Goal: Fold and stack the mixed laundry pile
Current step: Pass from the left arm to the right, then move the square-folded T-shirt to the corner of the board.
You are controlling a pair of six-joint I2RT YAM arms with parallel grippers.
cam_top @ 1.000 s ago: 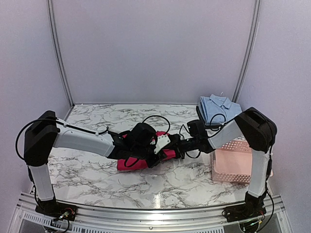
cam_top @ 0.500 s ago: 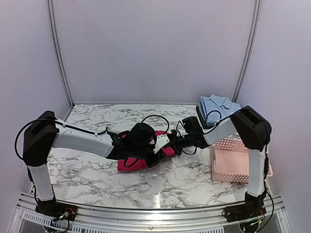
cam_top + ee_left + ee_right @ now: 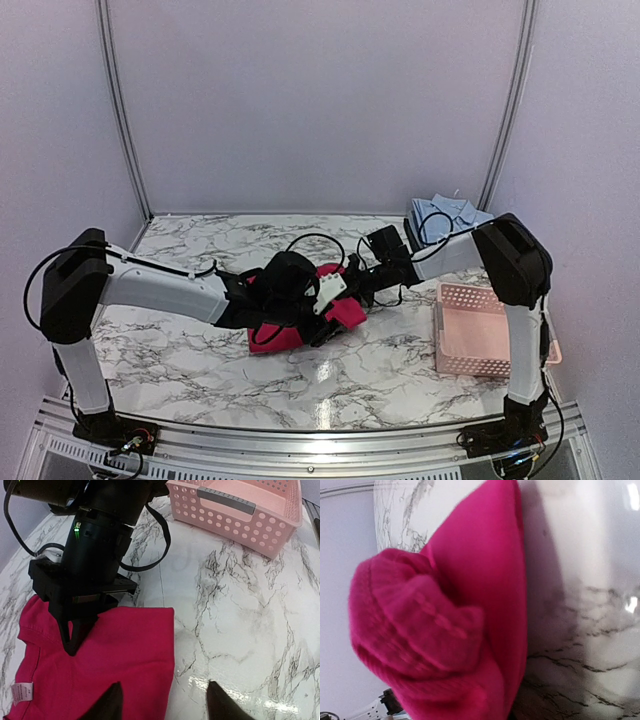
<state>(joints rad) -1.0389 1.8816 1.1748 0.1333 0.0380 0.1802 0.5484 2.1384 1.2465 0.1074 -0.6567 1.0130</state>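
Three views split the facts between them. From the top camera we see the soft magenta-red cloth garment (image 3: 275, 338) lying near the middle of the white marbled table (image 3: 180, 345). A folded light blue collared shirt (image 3: 452, 214) sits at the far right corner, and a pink plastic lattice basket (image 3: 490, 330) lies along the right edge. Both arms meet over the garment there, and their tips are hidden. Only the left wrist camera shows us the left end effector (image 3: 162, 705): its fingers are spread apart and hold nothing, one over the garment's edge and the other over bare table. It also shows the right end effector (image 3: 71, 642) clamped tight on the cloth. In the right wrist view, bunched magenta cloth covers much of the frame and hides the fingers.
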